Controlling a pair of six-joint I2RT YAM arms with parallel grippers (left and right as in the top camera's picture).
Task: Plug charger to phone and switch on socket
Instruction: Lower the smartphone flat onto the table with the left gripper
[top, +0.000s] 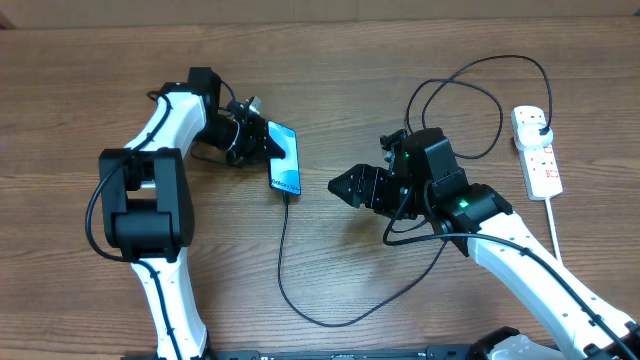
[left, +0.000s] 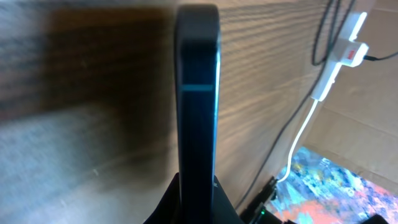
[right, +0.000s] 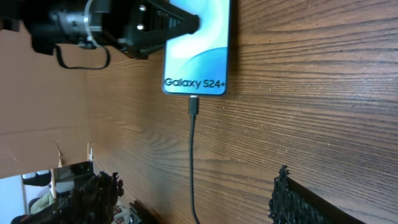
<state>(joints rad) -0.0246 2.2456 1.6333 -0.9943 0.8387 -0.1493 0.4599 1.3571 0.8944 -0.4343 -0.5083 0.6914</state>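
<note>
My left gripper (top: 263, 140) is clamped on the phone (top: 286, 160) at its upper left edge, left of centre in the overhead view. The phone's long axis runs nearly top to bottom of the frame, screen up, and its lower end holds the connector tip of the charger (top: 283, 260). My right gripper (top: 338, 187) stands spread and empty just right of the phone, not touching it. The socket (top: 538, 152) lies at upper right, with the charger's white plug at its upper end.

A: Where do we have the phone (top: 285, 159)?
B: Held above the table (top: 80, 60), left of centre; charger (top: 283, 270) joins its near end, loops right. We have its plug in the socket (top: 536, 150), far right.
</note>
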